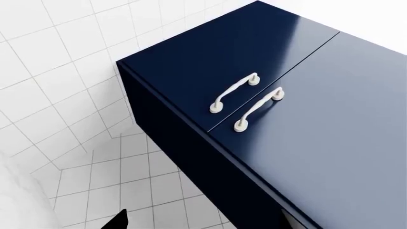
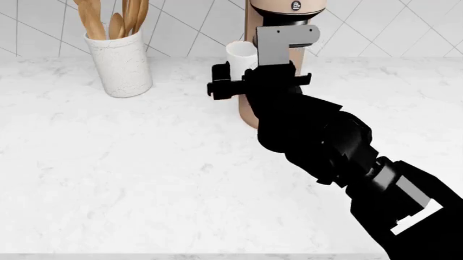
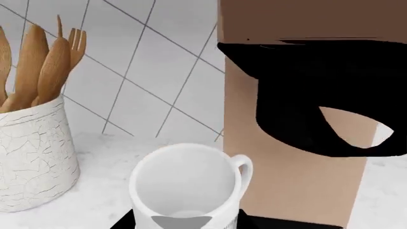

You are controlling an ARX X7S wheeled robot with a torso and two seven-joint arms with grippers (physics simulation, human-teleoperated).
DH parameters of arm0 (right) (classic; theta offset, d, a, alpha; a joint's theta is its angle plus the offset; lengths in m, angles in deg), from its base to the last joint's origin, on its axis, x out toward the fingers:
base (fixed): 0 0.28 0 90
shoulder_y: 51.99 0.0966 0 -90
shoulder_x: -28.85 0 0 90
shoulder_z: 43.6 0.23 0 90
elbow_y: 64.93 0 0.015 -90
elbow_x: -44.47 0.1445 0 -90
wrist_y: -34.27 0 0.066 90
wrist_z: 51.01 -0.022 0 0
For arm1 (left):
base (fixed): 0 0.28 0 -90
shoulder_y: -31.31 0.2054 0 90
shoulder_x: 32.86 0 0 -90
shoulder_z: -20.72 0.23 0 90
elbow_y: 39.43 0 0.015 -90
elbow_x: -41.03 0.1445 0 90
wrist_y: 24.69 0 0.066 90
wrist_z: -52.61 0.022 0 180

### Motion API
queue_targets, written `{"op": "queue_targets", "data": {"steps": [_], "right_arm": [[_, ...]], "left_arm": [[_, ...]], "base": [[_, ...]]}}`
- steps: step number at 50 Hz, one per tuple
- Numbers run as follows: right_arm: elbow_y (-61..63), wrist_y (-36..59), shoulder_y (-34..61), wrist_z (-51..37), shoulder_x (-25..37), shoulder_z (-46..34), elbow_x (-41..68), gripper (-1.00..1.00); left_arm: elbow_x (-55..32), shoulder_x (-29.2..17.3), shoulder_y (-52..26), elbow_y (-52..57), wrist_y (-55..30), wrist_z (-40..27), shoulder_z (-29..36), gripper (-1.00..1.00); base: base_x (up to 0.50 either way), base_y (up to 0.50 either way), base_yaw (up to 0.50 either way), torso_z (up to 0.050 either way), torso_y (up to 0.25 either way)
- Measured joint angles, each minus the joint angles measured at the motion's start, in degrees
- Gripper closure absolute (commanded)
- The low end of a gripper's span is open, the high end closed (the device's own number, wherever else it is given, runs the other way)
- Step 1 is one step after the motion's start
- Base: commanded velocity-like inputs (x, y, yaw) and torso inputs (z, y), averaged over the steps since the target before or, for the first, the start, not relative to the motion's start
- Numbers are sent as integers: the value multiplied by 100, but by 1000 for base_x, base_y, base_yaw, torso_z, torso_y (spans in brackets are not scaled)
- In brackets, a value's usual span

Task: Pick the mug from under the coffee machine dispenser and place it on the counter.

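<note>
- The right pincer (image 2: 230, 81) reaches forward over the white marble tabletop (image 2: 130, 162), its black fingers pointing toward the tiled wall.
- The mug (image 2: 241, 52) is held between the pincer's fingers, right beside the coffee machine dispenser (image 2: 253, 32); in the head view only its upper white wall shows above the pincer.
- In the right wrist view the mug (image 3: 184, 183) sits between the pincer's fingers, upright, mouth open, with its handle turned toward the beige body of the coffee machine dispenser (image 3: 286, 157), which rises just beside it.
- The machine's black spout head (image 3: 311, 90) hangs above and to that same side of the mug.
- The right pincer's fingers are closed on the mug.
- A speckled white crock (image 2: 119, 59) holding wooden utensils (image 2: 108, 16) stands well apart on the pincer's left.
- The left wrist view shows only dark navy drawers (image 1: 273, 95) with white handles (image 1: 235, 93) and tiled floor (image 1: 127, 181); the left pincer's state cannot be read.
</note>
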Motion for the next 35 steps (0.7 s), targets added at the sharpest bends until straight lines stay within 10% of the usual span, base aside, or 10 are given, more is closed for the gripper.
{"op": "queue_targets", "data": {"steps": [35], "right_arm": [[1337,348,89,69,-105,-143,451,100]], "left_arm": [[-20,35,21,2,11,42,-22,-100]], "base": [[0,0,0,0,0]]}}
